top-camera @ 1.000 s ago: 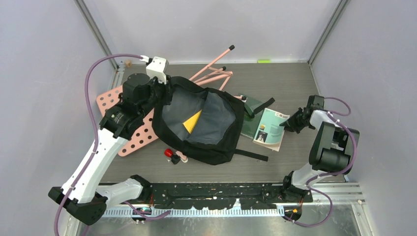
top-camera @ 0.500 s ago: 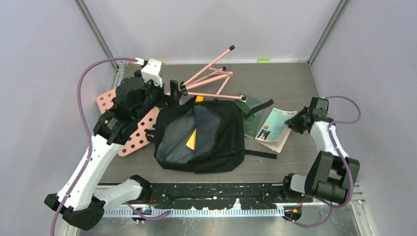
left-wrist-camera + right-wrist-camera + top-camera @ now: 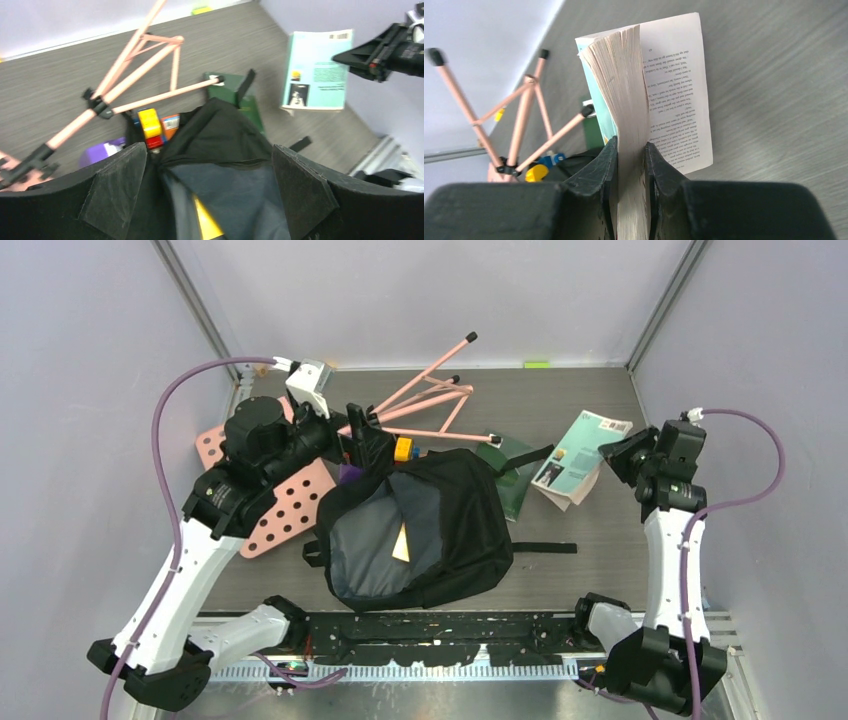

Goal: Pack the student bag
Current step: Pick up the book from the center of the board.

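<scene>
Over the table (image 3: 600, 395), left gripper (image 3: 207, 155) gapes empty at the student bag (image 3: 450, 525) edge; right gripper (image 3: 630, 150) clamps the book (image 3: 674, 90).

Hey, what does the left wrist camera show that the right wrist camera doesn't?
Only the left wrist: the inside of the bag, with a yellow card in it, and the teal cover of the book. Only the right wrist: the book's page edges pinched in the right gripper, plus a printed page. Both: the book, the pink stand and the green case.
</scene>
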Action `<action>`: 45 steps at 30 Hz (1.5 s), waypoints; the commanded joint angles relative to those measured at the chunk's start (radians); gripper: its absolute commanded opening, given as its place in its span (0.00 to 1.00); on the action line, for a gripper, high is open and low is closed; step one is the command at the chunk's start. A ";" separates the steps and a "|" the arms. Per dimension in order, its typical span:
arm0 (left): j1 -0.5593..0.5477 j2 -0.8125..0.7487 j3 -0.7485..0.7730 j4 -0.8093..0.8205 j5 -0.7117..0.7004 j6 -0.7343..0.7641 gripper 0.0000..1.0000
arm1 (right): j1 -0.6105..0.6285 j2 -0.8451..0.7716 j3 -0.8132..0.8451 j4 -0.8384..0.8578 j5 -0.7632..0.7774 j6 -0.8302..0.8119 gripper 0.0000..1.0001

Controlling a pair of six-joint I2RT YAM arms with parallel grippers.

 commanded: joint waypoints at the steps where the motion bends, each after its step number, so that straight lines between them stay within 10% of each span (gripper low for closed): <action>1: 0.003 0.004 -0.019 0.122 0.176 -0.126 1.00 | 0.001 -0.091 0.130 0.095 -0.119 0.063 0.01; 11: 0.004 0.036 -0.089 0.322 0.352 -0.328 1.00 | 0.062 -0.114 0.233 0.307 -0.333 0.210 0.01; 25: 0.003 0.067 -0.125 0.408 0.415 -0.400 1.00 | 0.647 0.064 0.456 0.507 -0.293 0.195 0.01; 40: 0.004 0.016 -0.221 0.556 0.380 -0.459 1.00 | 0.883 0.148 0.517 0.607 -0.342 0.172 0.01; 45: 0.003 -0.019 -0.260 0.637 0.390 -0.479 0.65 | 0.922 0.178 0.516 0.547 -0.328 0.136 0.01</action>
